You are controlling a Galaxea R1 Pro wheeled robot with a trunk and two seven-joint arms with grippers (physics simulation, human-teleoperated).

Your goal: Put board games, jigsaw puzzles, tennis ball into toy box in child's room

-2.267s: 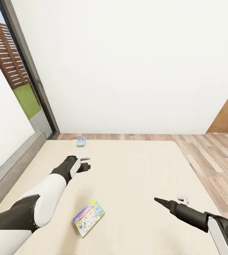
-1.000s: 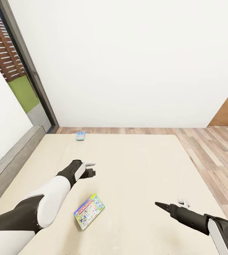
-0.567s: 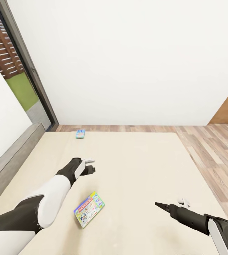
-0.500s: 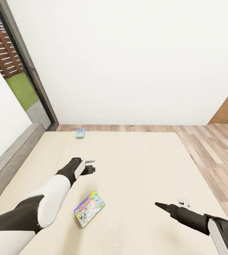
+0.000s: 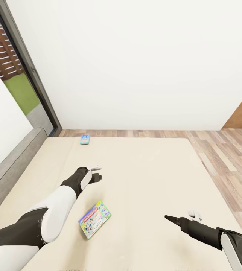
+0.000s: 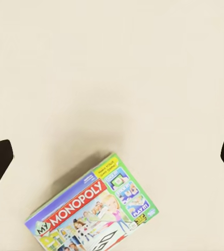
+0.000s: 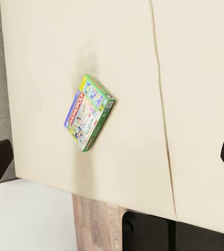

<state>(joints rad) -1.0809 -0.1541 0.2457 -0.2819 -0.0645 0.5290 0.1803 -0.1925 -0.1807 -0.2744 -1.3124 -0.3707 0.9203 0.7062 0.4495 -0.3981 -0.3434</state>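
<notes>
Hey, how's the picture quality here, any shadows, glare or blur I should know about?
Head view: even flat lighting, no glare; the small blue game box is too small to read. Left wrist view: the Monopoly box is sharp enough to read, with a soft shadow on the bed. Right wrist view: slightly soft, with a faint shadow beside the box.

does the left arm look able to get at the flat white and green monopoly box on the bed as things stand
Probably yes: the left gripper hangs open above the beige bed, nothing lies between it and the Monopoly box, which sits close below it.

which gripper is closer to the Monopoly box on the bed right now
Left. The left gripper hovers just beyond the Monopoly box; the right gripper sits farther off to the box's right, across bare mattress.
</notes>
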